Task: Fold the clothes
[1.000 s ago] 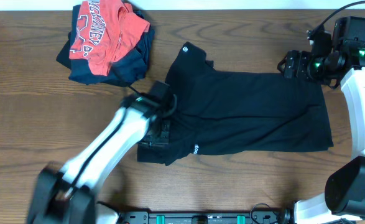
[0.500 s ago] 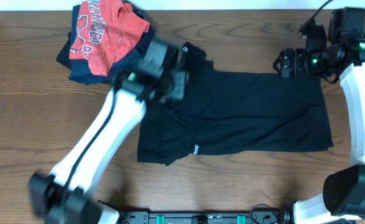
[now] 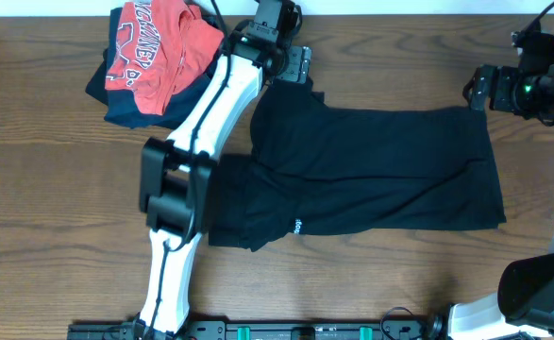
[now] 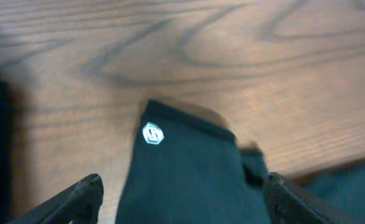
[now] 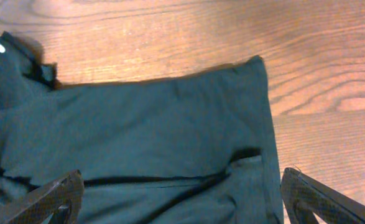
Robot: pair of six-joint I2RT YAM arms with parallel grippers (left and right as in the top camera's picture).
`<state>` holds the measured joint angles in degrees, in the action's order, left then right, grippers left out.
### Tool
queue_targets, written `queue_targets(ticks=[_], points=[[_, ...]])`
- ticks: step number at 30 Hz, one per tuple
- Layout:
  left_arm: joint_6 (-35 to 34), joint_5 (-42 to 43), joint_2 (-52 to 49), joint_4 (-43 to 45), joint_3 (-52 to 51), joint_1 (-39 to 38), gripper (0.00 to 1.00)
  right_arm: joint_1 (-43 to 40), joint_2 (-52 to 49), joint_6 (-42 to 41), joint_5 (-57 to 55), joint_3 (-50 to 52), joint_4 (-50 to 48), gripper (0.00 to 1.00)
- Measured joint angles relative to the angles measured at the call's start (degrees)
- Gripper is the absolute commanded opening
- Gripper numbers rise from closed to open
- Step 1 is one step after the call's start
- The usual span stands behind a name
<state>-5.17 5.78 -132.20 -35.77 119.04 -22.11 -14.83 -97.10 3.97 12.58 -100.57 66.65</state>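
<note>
The black T-shirt [image 3: 380, 170] lies spread across the middle of the table, with a small pale label [image 3: 296, 226] near its front hem. My left gripper [image 3: 295, 64] is open and empty, hovering over the shirt's far left sleeve. In the left wrist view that sleeve [image 4: 188, 180] with its white emblem [image 4: 152, 134] lies between the open fingers [image 4: 182, 182]. My right gripper [image 3: 477, 90] is open and empty at the shirt's far right corner. In the right wrist view the open fingers [image 5: 179, 180] sit above the shirt [image 5: 145, 130].
A pile with a red shirt with white lettering [image 3: 154, 47] on a dark navy garment [image 3: 201, 99] sits at the far left, close to my left arm [image 3: 206, 123]. Bare wooden table [image 3: 50, 208] shows to the left and in front of the shirt.
My left arm has swung from the shirt's near left side up to its far left sleeve. My right gripper has moved right, off the shirt's far right corner. The shirt lies as before.
</note>
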Motion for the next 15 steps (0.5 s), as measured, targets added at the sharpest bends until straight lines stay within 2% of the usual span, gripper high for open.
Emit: queue_targets(ticks=[7,15], points=[[1.8,0.0,-6.8,7.8,0.3,1.3,0.89,2.2,0.0,0.1,-0.3,0.0,0.0,0.99],[2.5,0.0,-7.2,13.3,0.5,2.6,0.86,2.7,-2.1,0.1,-1.3,0.0,0.0,0.99]])
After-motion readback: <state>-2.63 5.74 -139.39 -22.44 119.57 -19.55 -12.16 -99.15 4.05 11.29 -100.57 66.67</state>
